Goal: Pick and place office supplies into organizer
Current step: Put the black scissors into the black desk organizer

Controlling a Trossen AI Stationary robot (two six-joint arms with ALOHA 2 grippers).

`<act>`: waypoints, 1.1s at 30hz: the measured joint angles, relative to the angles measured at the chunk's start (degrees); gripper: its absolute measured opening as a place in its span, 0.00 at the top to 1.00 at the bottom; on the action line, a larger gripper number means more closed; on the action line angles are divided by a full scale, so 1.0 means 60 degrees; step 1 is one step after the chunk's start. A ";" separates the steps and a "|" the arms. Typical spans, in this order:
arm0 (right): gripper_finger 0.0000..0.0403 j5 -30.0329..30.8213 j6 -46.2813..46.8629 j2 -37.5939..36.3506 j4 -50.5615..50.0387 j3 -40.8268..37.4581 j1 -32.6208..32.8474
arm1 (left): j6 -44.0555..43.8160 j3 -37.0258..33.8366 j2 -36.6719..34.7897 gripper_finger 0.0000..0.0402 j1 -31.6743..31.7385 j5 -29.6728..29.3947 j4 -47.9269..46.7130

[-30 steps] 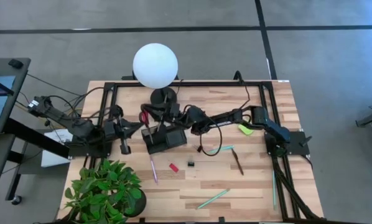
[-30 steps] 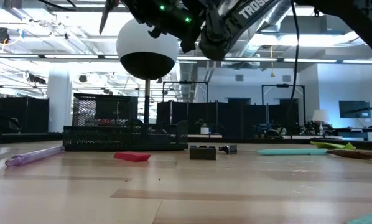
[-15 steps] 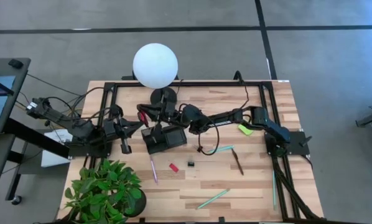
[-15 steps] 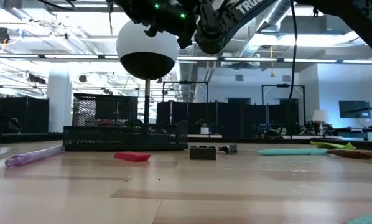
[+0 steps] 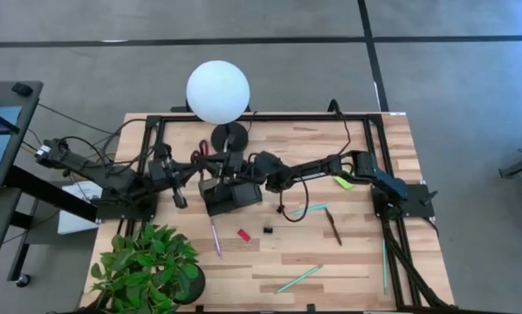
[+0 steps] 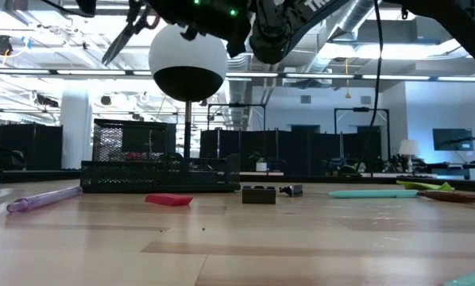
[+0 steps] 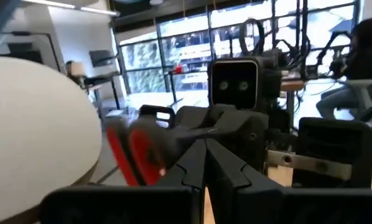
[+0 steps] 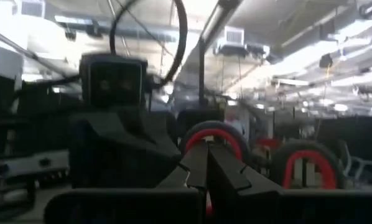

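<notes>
I see a pale wood table [image 5: 348, 262] with darker grain streaks, framed by black rails. The organizer [image 5: 230, 195] is black mesh. Scissors [image 5: 202, 153] show red handles; in my right wrist view the red rings [image 8: 212, 144] are edged dark. A white globe [image 5: 218, 92] sits on a black stem. On the wood: a purple pen [image 5: 216, 237], a red block [image 5: 243, 234], a black clip [image 5: 266, 229], a brown pen [image 5: 333, 228], three light-green pens [image 5: 298, 278], and a lime pad [image 5: 345, 181]. The plant [image 5: 146, 266] is green. Both arms are black.
</notes>
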 joint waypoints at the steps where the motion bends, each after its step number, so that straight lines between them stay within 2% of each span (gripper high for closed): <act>1: 1.00 0.0153 -0.0037 0.0000 -0.0231 0.0004 0.0017 | -0.0061 0.0000 0.0003 1.00 -0.0022 0.0160 -0.0061; 6: 1.00 0.1278 -0.0465 0.0051 -0.1500 -0.0005 0.0079 | -0.0459 0.0000 0.0018 1.00 -0.0085 0.0149 -0.0524; 11: 1.00 0.2479 -0.1064 0.0047 -0.1923 -0.0005 0.0036 | -0.0960 0.0000 0.0022 1.00 -0.0093 -0.0117 -0.1264; 15: 1.00 0.3622 -0.1720 0.0044 -0.1935 -0.0005 0.0039 | -0.1041 0.0000 0.0025 1.00 -0.0103 0.0375 -0.1337; 19: 1.00 0.3703 -0.2129 0.0033 -0.2770 -0.0005 0.0121 | -0.1243 0.0000 0.0022 1.00 -0.0143 0.0933 -0.1390; 23: 1.00 0.4034 -0.2743 0.0033 -0.2858 -0.0005 0.0367 | -0.1448 0.0000 0.0022 1.00 -0.0165 0.0118 -0.1809; 26: 1.00 0.4403 -0.2744 0.0033 -0.2861 -0.0005 0.0458 | -0.2218 0.0000 0.0018 1.00 -0.0162 -0.0351 -0.2406; 33: 1.00 0.4789 -0.2746 0.0000 -0.2839 -0.0005 0.0699 | -0.4816 0.0000 0.0018 1.00 -0.0173 -0.0159 -0.4289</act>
